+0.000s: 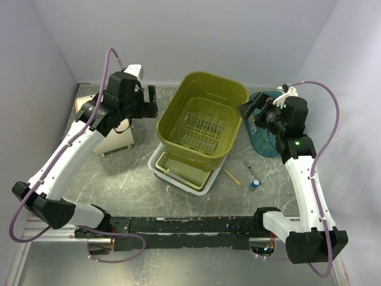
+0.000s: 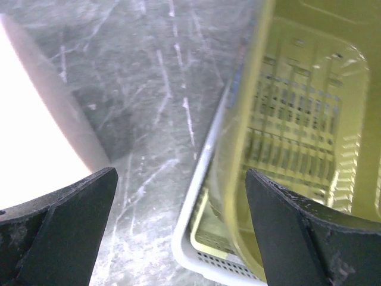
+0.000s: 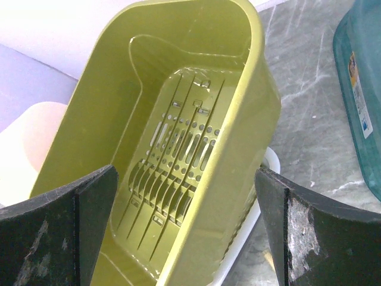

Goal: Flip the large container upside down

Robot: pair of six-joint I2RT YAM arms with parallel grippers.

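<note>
The large olive-green container (image 1: 202, 122) stands with its opening up, a little tilted, resting in a white tray (image 1: 178, 180). Its slotted floor shows in the right wrist view (image 3: 178, 137). My left gripper (image 1: 152, 101) is open and empty beside the container's left rim; in the left wrist view (image 2: 181, 176) the container wall (image 2: 297, 119) lies near the right finger. My right gripper (image 1: 247, 112) is open and empty at the container's right rim; in the right wrist view (image 3: 186, 173) the jaws stand wide on either side of the right wall without touching it.
The white tray (image 2: 196, 196) holds a pale yellow insert (image 1: 186, 168). A white box (image 1: 116, 140) stands at the left. A teal lid (image 1: 265, 137) lies at the right. A wooden stick (image 1: 232, 177), a pen (image 1: 250, 168) and a small bottle (image 1: 254, 184) lie in front.
</note>
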